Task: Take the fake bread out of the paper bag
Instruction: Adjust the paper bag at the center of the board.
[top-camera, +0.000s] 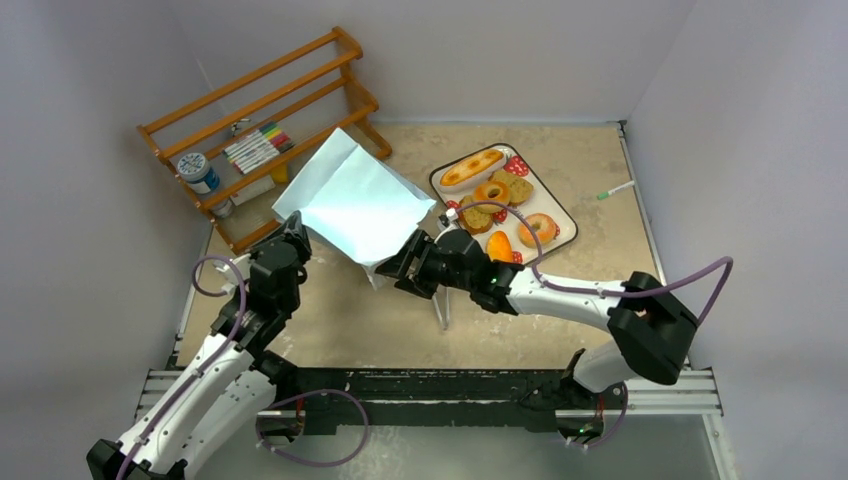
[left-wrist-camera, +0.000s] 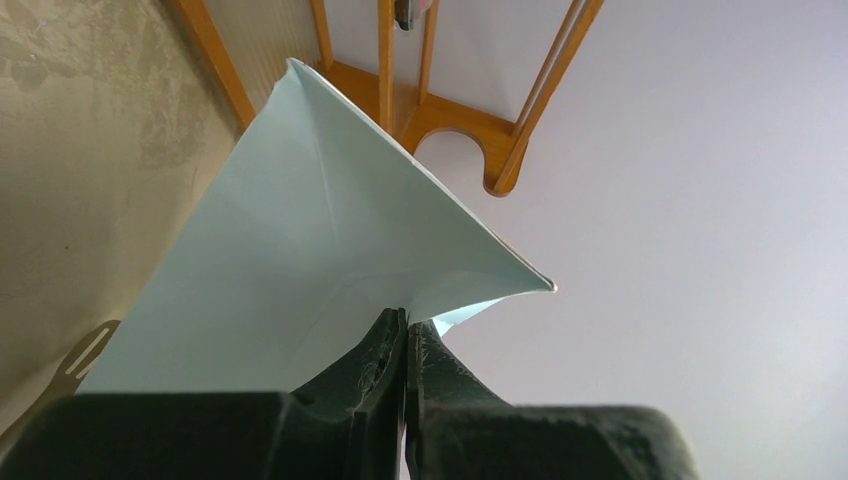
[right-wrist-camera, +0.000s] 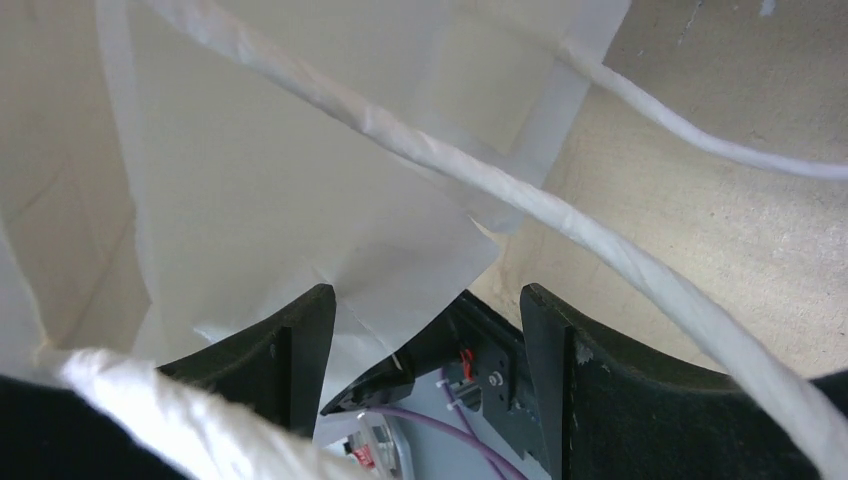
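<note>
The pale-blue paper bag (top-camera: 352, 200) hangs tilted above the table, its mouth pointing down toward the right arm. My left gripper (top-camera: 298, 232) is shut on the bag's left corner; in the left wrist view the fingertips (left-wrist-camera: 407, 318) pinch the paper bag (left-wrist-camera: 300, 230). My right gripper (top-camera: 390, 265) stands open at the bag's mouth. In the right wrist view the gripper (right-wrist-camera: 425, 300) has the white inner paper (right-wrist-camera: 250, 180) dipping between its fingers, and a cord handle (right-wrist-camera: 480, 175) crosses in front. Several pieces of fake bread (top-camera: 491, 192) lie on the tray (top-camera: 560, 205).
A wooden rack (top-camera: 265, 110) with markers and a small jar stands at the back left, just behind the bag. A green-tipped pen (top-camera: 616, 190) lies at the right wall. A thin metal tool (top-camera: 441, 305) rests under the right wrist.
</note>
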